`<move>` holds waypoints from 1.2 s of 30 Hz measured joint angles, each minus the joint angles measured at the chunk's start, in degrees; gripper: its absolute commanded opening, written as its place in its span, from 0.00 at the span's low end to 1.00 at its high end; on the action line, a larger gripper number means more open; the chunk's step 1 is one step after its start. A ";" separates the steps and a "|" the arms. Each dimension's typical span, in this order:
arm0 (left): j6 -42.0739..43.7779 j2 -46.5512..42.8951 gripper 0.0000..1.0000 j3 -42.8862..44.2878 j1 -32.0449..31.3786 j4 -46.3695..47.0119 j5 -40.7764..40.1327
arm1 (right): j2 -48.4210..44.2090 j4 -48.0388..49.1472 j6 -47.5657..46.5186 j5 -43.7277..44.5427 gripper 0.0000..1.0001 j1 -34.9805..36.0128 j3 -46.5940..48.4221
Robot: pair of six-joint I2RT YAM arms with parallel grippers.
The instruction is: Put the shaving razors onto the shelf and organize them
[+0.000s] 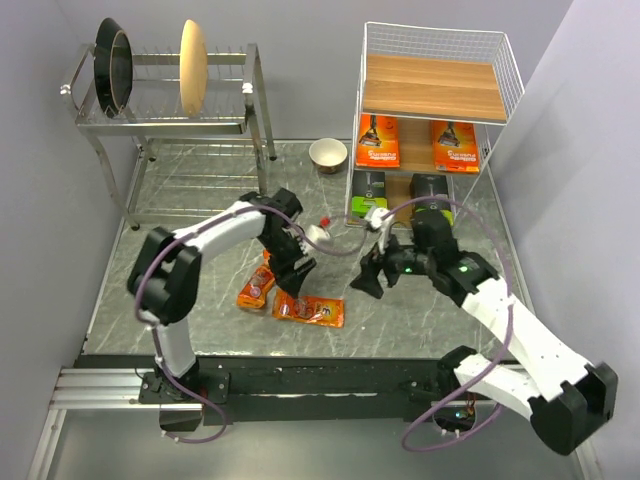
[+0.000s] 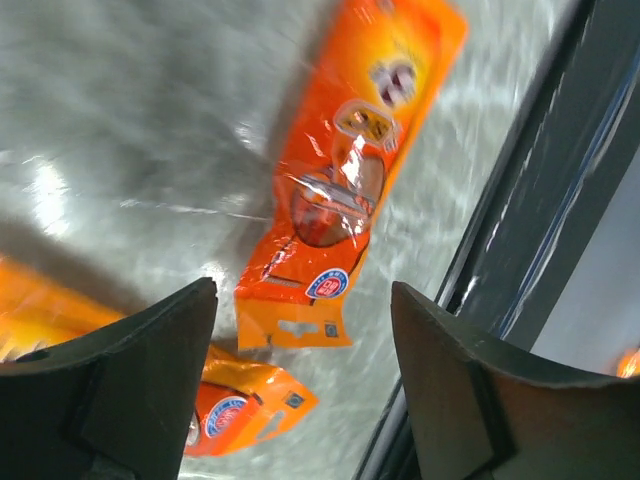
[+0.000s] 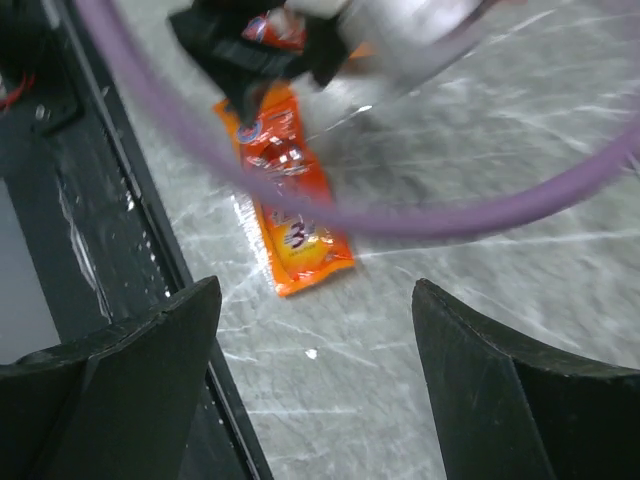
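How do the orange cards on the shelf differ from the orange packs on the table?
The cards stand side by side on the shelf's middle board; the packs lie flat on the table. Cards are wider, packs narrower. Both are orange.

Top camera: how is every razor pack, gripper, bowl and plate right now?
blister packs: lying on the table
orange cards: on shelf's middle board
dark boxes: on shelf's lower board
left gripper: open, over blister packs
right gripper: open, empty
bowl: upright
plates: on edge in dish rack
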 measured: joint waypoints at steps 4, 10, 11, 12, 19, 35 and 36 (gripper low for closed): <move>8.83 5.16 0.78 2.34 -1.25 -5.14 -0.44 | -2.73 -2.08 1.97 -0.55 0.85 -6.88 1.77; 15.28 7.26 0.61 1.75 -2.08 -9.81 -1.73 | -4.87 -3.39 3.61 0.26 0.85 -14.69 2.23; 15.61 7.26 0.53 1.42 -2.36 -9.86 -1.75 | -4.87 -3.32 3.89 0.46 0.85 -15.17 2.23; 15.82 7.26 0.48 0.96 -2.80 -9.86 -1.73 | -4.81 -3.19 4.20 0.66 0.85 -15.47 2.23; 14.10 8.02 0.11 -0.28 -4.61 -10.10 -0.15 | -3.48 -1.07 5.73 1.99 0.85 -16.85 2.23; -18.95 3.54 0.99 -8.41 1.29 0.13 13.51 | -3.52 1.33 7.34 2.10 0.84 -17.86 1.57; -23.34 1.14 0.99 -11.52 1.44 2.82 14.43 | -3.72 1.49 7.30 1.90 0.84 -17.92 1.05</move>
